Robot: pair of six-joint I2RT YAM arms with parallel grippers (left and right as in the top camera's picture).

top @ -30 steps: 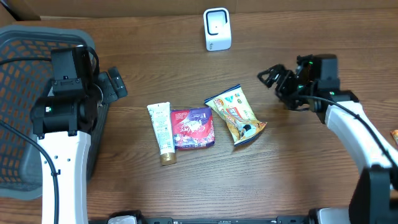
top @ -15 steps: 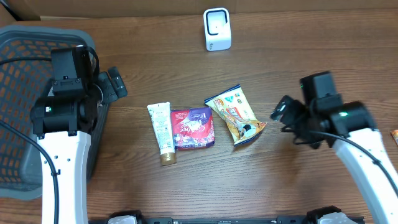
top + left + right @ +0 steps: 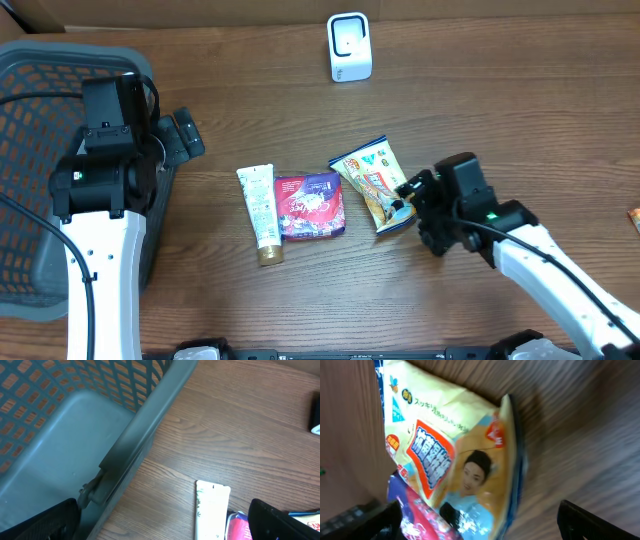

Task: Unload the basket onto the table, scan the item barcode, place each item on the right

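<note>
Basket [image 3: 30,60] at frame left; scanner [image 3: 349,46] top centre; mid-frame on the counter [image 3: 500,80], tube [image 3: 260,212], pouch [image 3: 310,206], bag [image 3: 372,180] left to right, seemingly touching.

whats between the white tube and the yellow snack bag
A red and purple pouch lies flat between the white tube and the yellow snack bag; the overhead view shows it plainly.

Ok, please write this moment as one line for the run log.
right tool: open, over bag | left tool: open, beside basket | scanner: upright, far side
</note>
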